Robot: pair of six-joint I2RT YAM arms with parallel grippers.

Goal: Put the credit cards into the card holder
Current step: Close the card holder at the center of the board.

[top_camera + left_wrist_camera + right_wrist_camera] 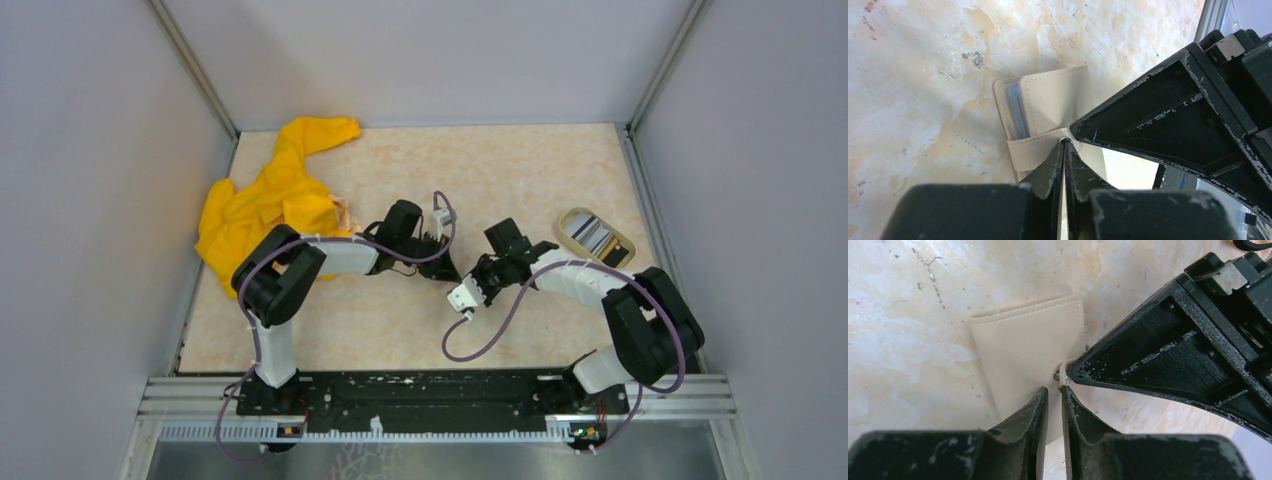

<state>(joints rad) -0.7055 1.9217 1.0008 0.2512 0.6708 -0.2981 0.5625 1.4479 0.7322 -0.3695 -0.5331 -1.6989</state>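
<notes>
The left end effector (1064,142) is pinched shut on the pale strap of the small tan folding card holder (1050,100). The right end effector (1060,380) has its tips almost together at the holder's edge; I cannot tell if it is gripping. The holder is held upright over the marbled cream bench (923,100) between the two arms, with one pale blue card (1015,112) peeking out. More shiny silver credit cards (592,235) wait in the oval cream-rimmed dish (565,222), well apart to the right. I think the holder could flop shut or slide if one side lets go. The two arms are very near and might bump.
</notes>
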